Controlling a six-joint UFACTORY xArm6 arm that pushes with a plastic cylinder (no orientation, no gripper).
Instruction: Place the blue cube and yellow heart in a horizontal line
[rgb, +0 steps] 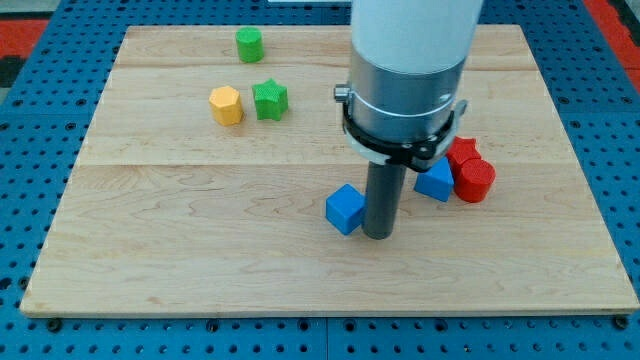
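The blue cube (344, 209) lies on the wooden board (200, 250) a little below its middle. My tip (378, 235) stands right against the cube's right side, touching it or nearly so. No yellow heart shows in the view; the arm's wide body may hide it. The only yellow block in sight is a hexagon-like one (227, 105) at the upper left.
A green star (270, 99) lies beside the yellow block, a green cylinder-like block (249, 44) near the view's top. At the right, a second blue block (435, 181) touches two red blocks (475, 181) (462, 152), partly behind the arm.
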